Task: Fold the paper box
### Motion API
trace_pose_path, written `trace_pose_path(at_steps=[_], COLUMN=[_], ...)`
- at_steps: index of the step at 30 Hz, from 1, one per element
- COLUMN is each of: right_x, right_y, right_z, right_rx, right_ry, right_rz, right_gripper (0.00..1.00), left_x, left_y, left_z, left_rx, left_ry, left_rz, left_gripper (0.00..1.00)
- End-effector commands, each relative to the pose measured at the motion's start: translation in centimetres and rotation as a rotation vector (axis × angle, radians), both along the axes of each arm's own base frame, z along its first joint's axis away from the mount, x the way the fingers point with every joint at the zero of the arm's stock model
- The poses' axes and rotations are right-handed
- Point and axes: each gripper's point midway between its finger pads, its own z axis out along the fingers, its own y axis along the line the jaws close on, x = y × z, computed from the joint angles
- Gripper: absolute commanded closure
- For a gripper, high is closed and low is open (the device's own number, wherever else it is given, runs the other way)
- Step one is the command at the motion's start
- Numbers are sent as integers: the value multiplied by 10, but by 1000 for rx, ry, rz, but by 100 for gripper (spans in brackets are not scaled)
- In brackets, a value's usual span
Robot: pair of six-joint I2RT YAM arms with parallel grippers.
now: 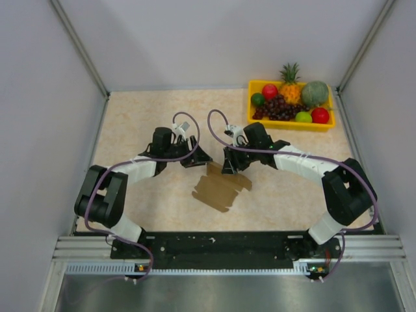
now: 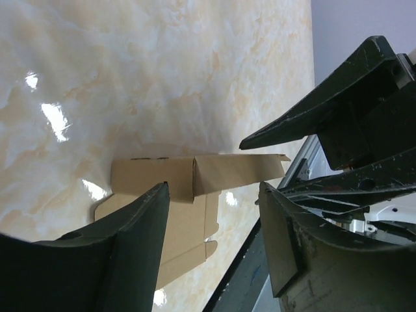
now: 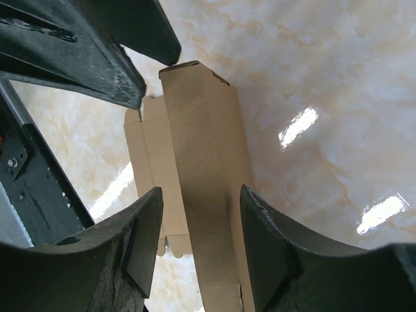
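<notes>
The paper box [image 1: 221,186] is a flat brown cardboard sheet with notched flaps, lying on the marbled table between the two arms; one long panel looks raised along a crease. It shows in the left wrist view [image 2: 188,195] and in the right wrist view [image 3: 195,188]. My left gripper [image 1: 195,157] is open, just off the sheet's far-left edge, with nothing between its fingers [image 2: 140,247]. My right gripper [image 1: 232,166] is open above the sheet's far edge, its fingers [image 3: 140,240] straddling the raised panel without touching it.
A yellow tray [image 1: 290,124] of fruit stands at the back right. Grey walls close the table on three sides. A black rail [image 1: 221,244] runs along the near edge between the arm bases.
</notes>
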Motion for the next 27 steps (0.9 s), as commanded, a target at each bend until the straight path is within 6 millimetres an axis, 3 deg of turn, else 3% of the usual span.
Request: trace_pose_path(at_steps=[1,5,11,20,27], right_x=[1,0,2,-1,-3], right_y=[9,10,11,11,12], right_z=[18,20,21,18,17], right_rx=[44,48,49,39,33], right_ry=[-52,-54,-57,-53,-53], right_rz=[18,26,27,30,30], right_gripper=[50,50,51,52,52], left_x=[19,28,20,8,4], left_y=[-14,-14,-13,-10,-12], left_z=[18,15,5,-4,-10], left_rx=[-48,-20,4,27,29], left_ry=[-103,-122,-97,-87,-83], left_rz=[-26,-13,-28,-38,-47], left_gripper=[42,46,58,55,62])
